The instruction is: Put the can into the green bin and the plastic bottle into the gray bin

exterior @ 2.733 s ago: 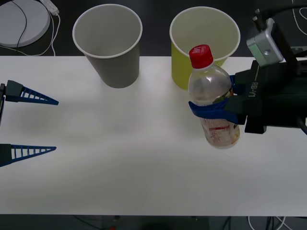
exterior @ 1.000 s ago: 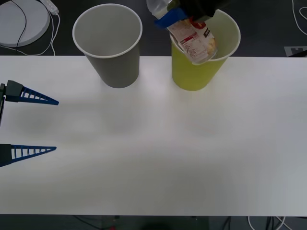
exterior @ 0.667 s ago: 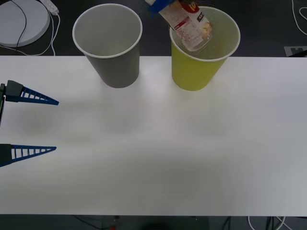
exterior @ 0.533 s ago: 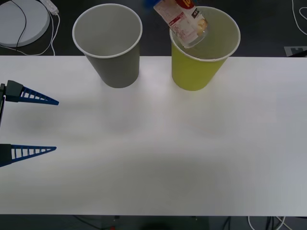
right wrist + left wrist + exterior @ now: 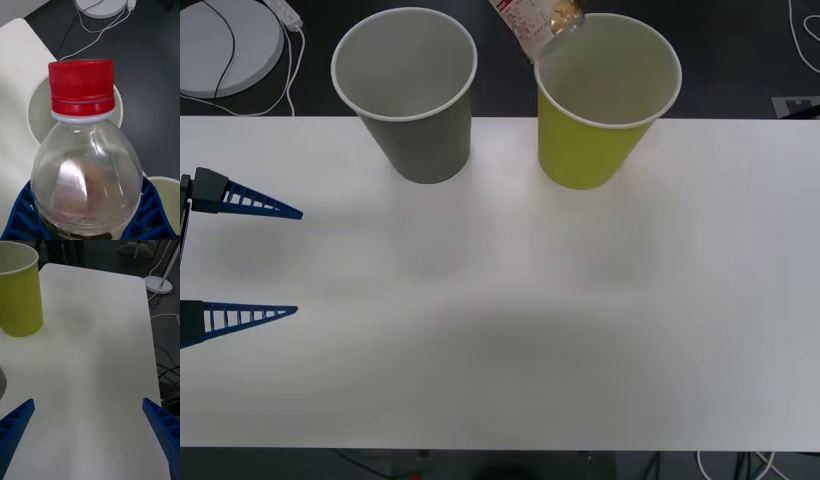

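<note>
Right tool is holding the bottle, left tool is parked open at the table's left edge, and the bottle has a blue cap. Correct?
Not quite: the cap is red, not blue, as the right wrist view shows. The rest stands: the right tool holds the plastic bottle between its blue fingers, and the left tool sits open at the table's left edge.

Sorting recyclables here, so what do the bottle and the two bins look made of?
The plastic bottle looks like clear glossy plastic: see-through wall, highlights, ribbed red cap. The green bin and the gray bin look like matte coated paper, given rolled white rims and pale insides, though thin plastic is possible.
</note>
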Robot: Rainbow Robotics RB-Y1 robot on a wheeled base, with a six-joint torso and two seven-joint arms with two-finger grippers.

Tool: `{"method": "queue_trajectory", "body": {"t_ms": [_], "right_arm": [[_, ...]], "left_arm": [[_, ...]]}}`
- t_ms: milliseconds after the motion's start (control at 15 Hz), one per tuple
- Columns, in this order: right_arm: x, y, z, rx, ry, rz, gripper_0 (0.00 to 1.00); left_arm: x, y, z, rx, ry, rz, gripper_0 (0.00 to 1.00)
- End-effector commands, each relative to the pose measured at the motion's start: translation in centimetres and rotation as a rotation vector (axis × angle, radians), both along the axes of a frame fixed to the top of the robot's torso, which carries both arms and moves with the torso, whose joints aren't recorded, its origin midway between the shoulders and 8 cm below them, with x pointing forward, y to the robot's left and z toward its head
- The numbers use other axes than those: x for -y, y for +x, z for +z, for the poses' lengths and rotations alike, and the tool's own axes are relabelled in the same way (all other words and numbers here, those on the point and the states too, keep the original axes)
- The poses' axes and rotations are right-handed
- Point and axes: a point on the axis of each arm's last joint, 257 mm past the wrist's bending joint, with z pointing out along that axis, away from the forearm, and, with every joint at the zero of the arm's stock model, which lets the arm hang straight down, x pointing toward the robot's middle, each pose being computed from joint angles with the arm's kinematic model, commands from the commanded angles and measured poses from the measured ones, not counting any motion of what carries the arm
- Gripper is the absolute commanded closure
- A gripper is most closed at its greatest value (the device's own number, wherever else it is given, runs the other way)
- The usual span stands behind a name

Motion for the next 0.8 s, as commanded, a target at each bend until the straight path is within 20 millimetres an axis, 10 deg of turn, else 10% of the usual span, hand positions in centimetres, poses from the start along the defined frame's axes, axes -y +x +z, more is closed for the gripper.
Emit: {"method": "queue_trajectory", "body": {"t_ms": [67, 800], "right_arm": [[-1.0, 1.0, 0.1, 0.004, -0.016, -0.036, 1.00], [-6.1, 5.0, -0.9, 0.049, 0.018, -0.126, 1.00]], "left_arm": [[0.0, 0.0, 0.0, 0.000, 0.000, 0.000, 0.00], [0.0, 0.0, 0.0, 0.000, 0.000, 0.000, 0.00]]}}
